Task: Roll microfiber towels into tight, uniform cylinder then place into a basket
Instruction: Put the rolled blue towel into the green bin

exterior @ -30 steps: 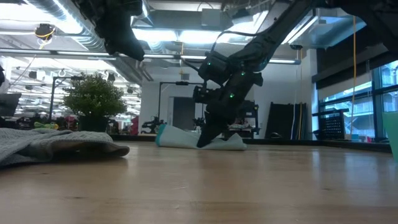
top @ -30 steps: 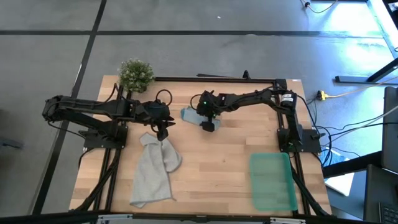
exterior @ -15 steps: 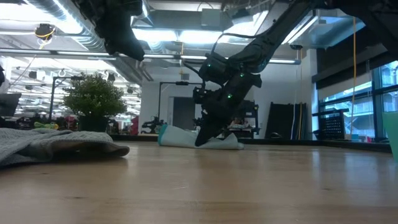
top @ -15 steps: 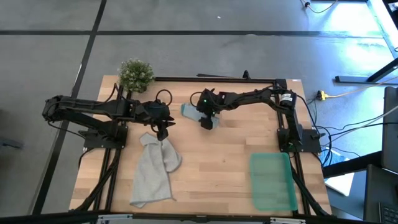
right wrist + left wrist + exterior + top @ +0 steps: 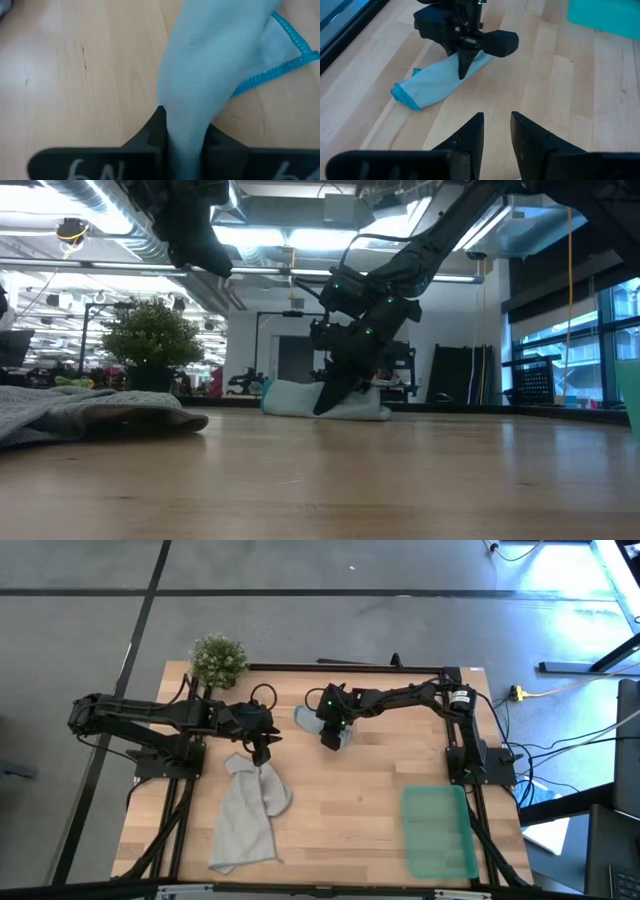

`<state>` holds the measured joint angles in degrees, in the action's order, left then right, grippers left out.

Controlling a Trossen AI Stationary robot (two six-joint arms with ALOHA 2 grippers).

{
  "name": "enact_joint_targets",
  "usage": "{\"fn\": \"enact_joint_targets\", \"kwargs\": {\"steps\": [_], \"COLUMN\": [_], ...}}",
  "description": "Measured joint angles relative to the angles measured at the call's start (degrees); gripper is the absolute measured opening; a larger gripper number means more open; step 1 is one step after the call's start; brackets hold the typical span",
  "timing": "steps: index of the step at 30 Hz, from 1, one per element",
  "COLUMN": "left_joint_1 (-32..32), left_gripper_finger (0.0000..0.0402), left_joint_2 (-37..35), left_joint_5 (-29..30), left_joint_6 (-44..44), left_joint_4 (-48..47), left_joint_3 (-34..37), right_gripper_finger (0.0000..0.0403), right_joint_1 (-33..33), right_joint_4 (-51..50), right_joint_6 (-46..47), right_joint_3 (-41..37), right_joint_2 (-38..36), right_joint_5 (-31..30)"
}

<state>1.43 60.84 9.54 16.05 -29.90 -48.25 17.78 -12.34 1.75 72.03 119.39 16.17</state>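
Microfiber towels lie apart on the pale wooden table (image 5: 330, 800): the light grey towel (image 5: 248, 812) sprawls loose and rumpled toward the near left side, while the green basket (image 5: 438, 832) sits flat at the near right corner, well apart from both cloths; above the grey towel's far end hangs the left gripper (image 5: 262, 753), its fingers (image 5: 472, 136) parted with a narrow gap and nothing between them; farther back, around mid-table, the pale blue towel (image 5: 312, 723) lies bunched in a long roll with a darker blue hem showing at one end; the right gripper (image 5: 331, 736) presses down at its other end, and its fingers (image 5: 155, 131) are pinched tight on a fold of the blue cloth; a small bushy plant (image 5: 218, 659) stands at the far left corner; beyond the table the low view shows a workshop with bright ceiling lights (image 5: 300, 235), exposed ducts and dark equipment against a white wall.
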Motion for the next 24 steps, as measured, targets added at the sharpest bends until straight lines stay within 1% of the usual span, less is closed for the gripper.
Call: {"fn": "enact_joint_targets", "kwargs": {"steps": [6, 10, 16, 20, 24], "left_joint_1": [0.00, -0.02, -0.02, 0.00, -0.01], "left_gripper_finger": [0.0090, 0.0090, 0.0090, 0.0090, 0.0090], "left_joint_2": [0.00, 0.00, 0.00, 0.00, 0.00], "left_joint_5": [0.02, 0.02, 0.02, 0.02, 0.02], "left_joint_6": [0.00, 0.00, 0.00, 0.00, 0.01], "left_joint_4": [0.01, 0.01, 0.01, -0.01, 0.01], "left_joint_3": [0.00, 0.00, 0.00, 0.00, 0.00], "right_gripper_finger": [0.0038, 0.0038, 0.0038, 0.0038, 0.0038], "right_joint_1": [-0.14, -0.28, -1.32, -2.92, -4.87], "right_joint_4": [-1.33, -3.69, -9.49, -13.44, -19.19], "right_joint_6": [2.89, 4.84, 5.80, 8.24, 10.79], "right_joint_3": [-0.29, -0.50, -0.31, -0.17, -0.19], "right_joint_2": [-1.86, -5.67, -12.54, -18.21, -23.80], "right_joint_5": [0.19, -0.31, -6.63, -11.69, -15.49]}}
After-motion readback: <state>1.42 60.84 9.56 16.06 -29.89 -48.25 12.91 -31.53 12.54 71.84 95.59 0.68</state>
